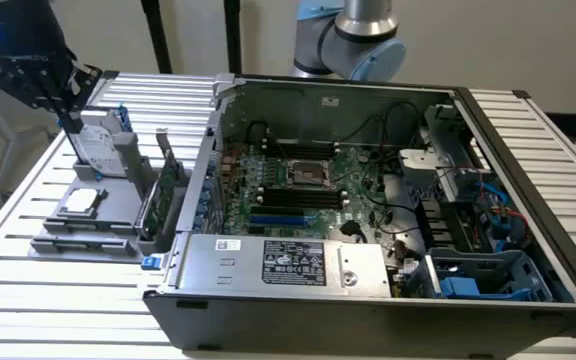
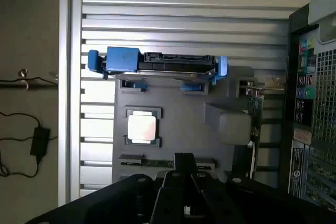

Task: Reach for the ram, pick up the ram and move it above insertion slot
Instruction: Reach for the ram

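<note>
Slatted metal table (image 1: 28, 300), open computer case (image 1: 368, 322) on it toward the exterior view's right. Nearest inside the case is a silver power box (image 1: 278, 262) with a dark label, and a blue-grey cage (image 1: 488, 277) sits in the near right corner. Behind them lies the motherboard (image 1: 308, 187), its bare processor socket in the middle and dark slots just near of it.

A grey holder (image 1: 53, 225) lies on the table on the exterior view's left, just beside the case.
- Near end: the ram (image 1: 83, 242) lies flat and lengthwise in its groove, a thin green strip, untouched. In the wrist view it (image 2: 152, 162) is a narrow line partly crossed by the gripper.
- Middle: a square silver processor chip (image 1: 81, 201) sits in its pocket.
- Case side: a green expansion card (image 1: 158, 199) stands on edge.
- Far end: a hard drive (image 1: 98, 142) in a blue frame stands upright.

The gripper (image 1: 70, 120) hangs above the near part of the holder, almost over the ram. It carries nothing. It is clenched.

Farthest back, the arm's grey and light-blue joint (image 1: 353, 41) rises behind the case.
</note>
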Controlling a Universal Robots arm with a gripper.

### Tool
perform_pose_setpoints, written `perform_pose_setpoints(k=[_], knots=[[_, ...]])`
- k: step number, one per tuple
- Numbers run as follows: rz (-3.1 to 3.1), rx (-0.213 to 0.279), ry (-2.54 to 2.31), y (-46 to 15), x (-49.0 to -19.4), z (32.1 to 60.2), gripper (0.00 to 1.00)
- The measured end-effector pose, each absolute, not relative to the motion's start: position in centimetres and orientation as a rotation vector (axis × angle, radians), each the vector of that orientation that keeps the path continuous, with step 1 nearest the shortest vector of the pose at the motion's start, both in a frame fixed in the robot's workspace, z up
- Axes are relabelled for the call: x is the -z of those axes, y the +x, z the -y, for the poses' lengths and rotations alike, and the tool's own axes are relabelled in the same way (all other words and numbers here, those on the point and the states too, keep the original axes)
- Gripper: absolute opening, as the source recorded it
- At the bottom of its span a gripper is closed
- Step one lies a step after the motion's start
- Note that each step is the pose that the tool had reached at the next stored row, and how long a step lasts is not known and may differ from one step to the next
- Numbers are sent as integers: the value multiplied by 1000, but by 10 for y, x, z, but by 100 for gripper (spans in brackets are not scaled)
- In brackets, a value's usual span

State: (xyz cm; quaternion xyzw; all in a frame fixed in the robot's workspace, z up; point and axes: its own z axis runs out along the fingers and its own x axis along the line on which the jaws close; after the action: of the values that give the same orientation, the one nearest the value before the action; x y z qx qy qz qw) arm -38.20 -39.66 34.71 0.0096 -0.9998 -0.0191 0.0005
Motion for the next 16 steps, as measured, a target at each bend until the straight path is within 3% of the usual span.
perform_pose_setpoints(k=[16], knots=[[3140, 60, 30, -382, -347, 401, 11]])
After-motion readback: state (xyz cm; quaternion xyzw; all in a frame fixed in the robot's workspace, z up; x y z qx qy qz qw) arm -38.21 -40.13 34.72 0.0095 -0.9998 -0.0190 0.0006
